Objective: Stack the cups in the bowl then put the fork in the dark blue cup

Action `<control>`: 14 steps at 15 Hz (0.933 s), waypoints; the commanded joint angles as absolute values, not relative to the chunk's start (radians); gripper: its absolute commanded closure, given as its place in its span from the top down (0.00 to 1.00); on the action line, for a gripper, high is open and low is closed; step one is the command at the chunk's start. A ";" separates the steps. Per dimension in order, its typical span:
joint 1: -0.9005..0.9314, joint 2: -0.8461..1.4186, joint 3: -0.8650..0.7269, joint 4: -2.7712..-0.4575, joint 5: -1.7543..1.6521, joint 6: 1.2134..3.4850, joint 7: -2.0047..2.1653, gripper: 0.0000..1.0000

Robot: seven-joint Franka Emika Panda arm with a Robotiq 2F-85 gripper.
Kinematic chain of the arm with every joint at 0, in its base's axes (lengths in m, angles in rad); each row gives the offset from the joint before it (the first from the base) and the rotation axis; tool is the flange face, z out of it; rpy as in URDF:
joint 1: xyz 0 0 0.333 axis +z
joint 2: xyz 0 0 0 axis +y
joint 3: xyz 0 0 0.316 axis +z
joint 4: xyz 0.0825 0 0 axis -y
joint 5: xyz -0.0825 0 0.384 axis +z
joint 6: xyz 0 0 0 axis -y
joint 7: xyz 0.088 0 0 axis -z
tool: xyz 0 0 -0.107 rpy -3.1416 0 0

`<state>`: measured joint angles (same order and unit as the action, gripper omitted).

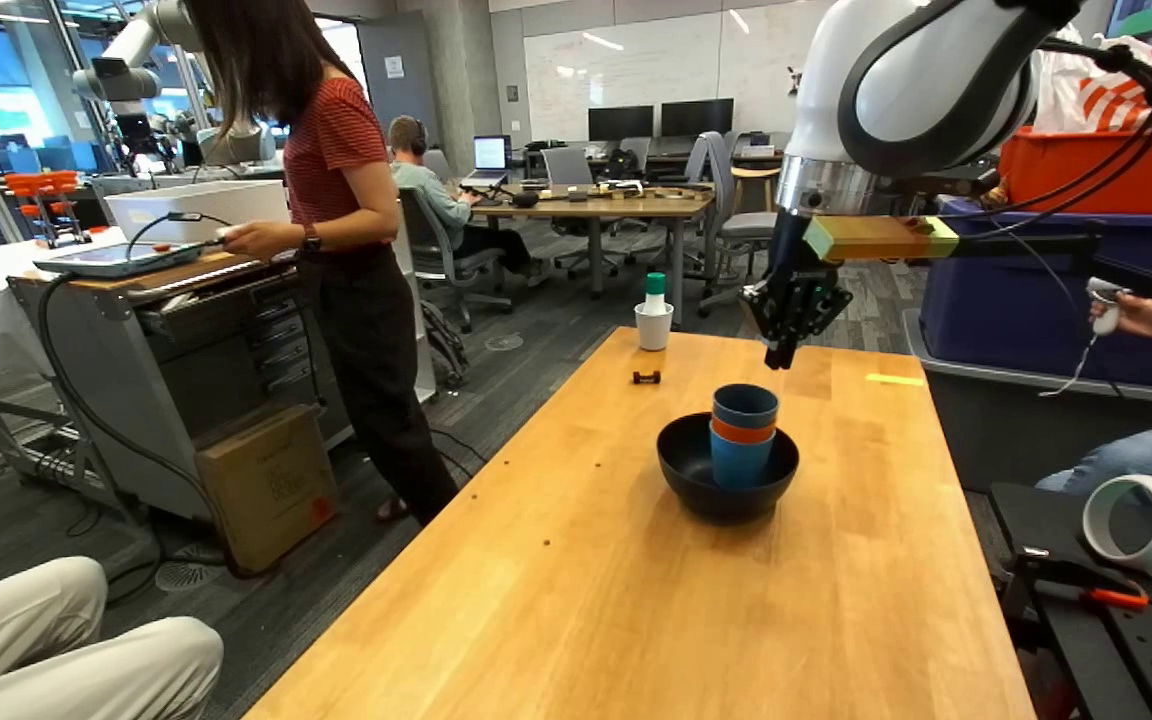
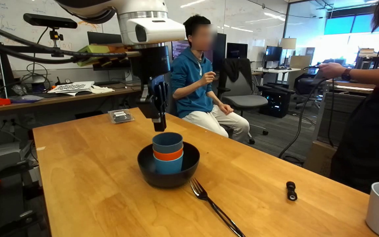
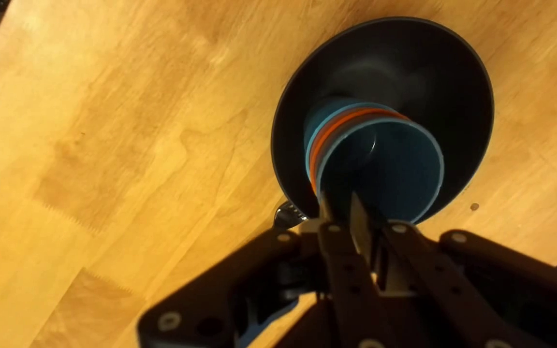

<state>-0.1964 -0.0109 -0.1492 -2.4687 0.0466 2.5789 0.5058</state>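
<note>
Sitting in the black bowl (image 2: 168,182), the light blue cup (image 2: 169,167) is forming the base of an upright stack; the orange cup (image 2: 168,155) is nesting in it and showing as a narrow band, and the dark blue cup (image 2: 167,147) is topping them both. Just beside the bowl, the fork (image 2: 213,204) is lying on the desk (image 1: 636,600), its tines pointing toward the bowl. Just above the stack, the jaws of the robot arm (image 1: 886,105) are hanging; they are looking close together, but I'm unable to make out whether they are fully meeting or standing slightly apart. Farther out, a small dark dumbbell-shaped piece (image 2: 291,191) is lying on the wood, and a white container (image 1: 654,330) is holding a green-capped bottle (image 1: 655,300). Beyond the desk, somebody in a blue hoodie (image 2: 191,82) is sitting, and somebody in a striped red top (image 1: 341,130) is standing.
</note>
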 commanded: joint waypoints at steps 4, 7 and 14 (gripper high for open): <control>-0.193 -0.008 -0.166 -2.463 0.061 2.588 0.484 0.67; -0.189 -0.020 -0.163 -2.463 0.052 2.581 0.489 0.89; -0.150 -0.100 -0.125 -2.484 0.068 2.542 0.463 1.00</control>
